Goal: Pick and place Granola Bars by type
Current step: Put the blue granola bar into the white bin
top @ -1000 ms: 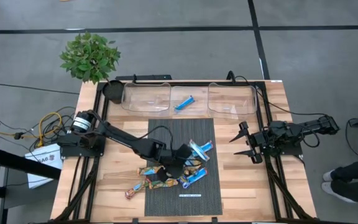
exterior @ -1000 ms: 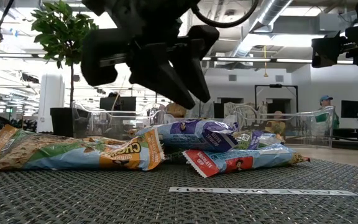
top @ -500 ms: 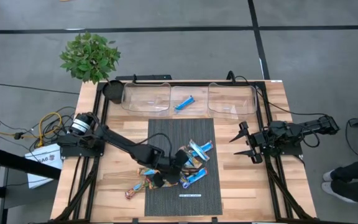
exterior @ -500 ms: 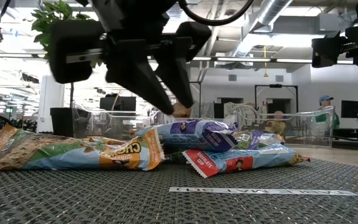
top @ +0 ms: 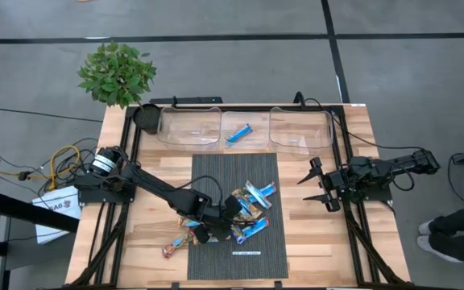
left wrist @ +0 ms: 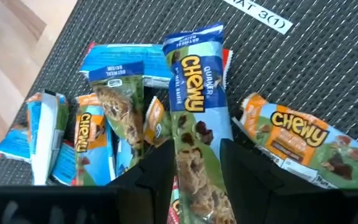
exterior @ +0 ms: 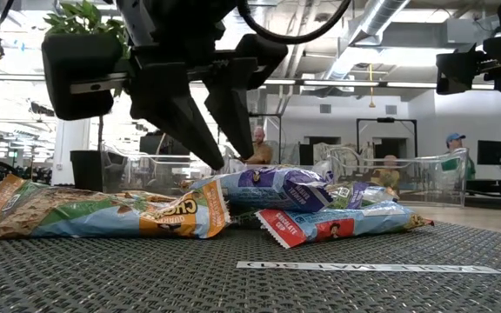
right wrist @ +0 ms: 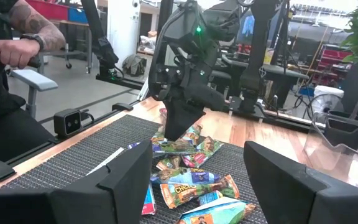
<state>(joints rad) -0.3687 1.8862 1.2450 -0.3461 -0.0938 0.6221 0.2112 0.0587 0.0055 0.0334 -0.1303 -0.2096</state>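
Observation:
A heap of granola bars [top: 246, 211] lies on the dark mat, blue ones and tan Chewy ones mixed; a few tan bars [top: 177, 242] trail off toward the mat's near left corner. My left gripper [top: 218, 225] is open, pointing down onto the heap. In the left wrist view its fingers [left wrist: 160, 171] stand on either side of a long blue-ended Chewy bar [left wrist: 193, 134] that lies on top of other bars. In the low view its fingertips [exterior: 226, 161] sit just at the top of the heap [exterior: 268, 196]. My right gripper [top: 313, 184] waits open at the table's right side.
Three clear bins [top: 190, 127] stand along the far edge; the middle one holds one blue bar [top: 238, 134]. A plant in a black pot is at the far left corner. A thin white strip [top: 246, 253] lies near the mat's near edge.
My left gripper has moved toward the table's near left side, across the heap, and has come down until its fingertips reach the top of the bars. The bars have not visibly shifted.

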